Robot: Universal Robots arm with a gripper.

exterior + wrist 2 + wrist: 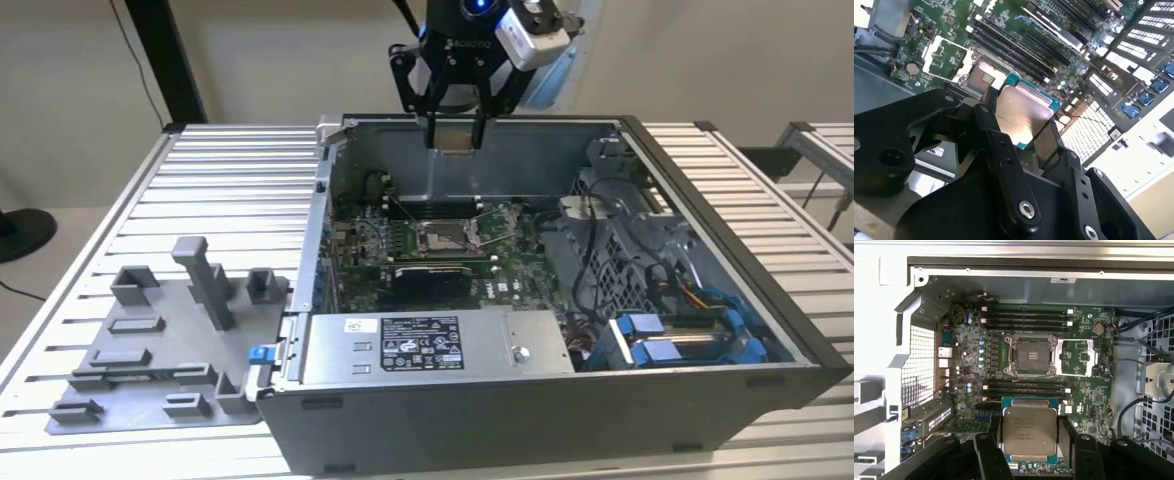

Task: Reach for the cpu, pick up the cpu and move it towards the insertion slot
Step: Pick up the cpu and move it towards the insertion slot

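black two-finger gripper [1030,450] clamped on thin square silver-topped cpu [1030,436], fingers pressing its two opposite edges. cpu lifted, held in air above green motherboard [1089,405] inside open grey computer case [441,385]. square metal-framed insertion slot [1030,356] open, empty, well below. pickup done; cpu over board, near slot but not in it.

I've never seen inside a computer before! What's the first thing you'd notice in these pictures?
The big open computer case on the slatted metal table grabs the eye, with its green motherboard lying inside. Above it hangs the black tool, pinching a shiny square cpu by its edges. Below, in the middle of the board, the insertion slot sits open with its metal frame.
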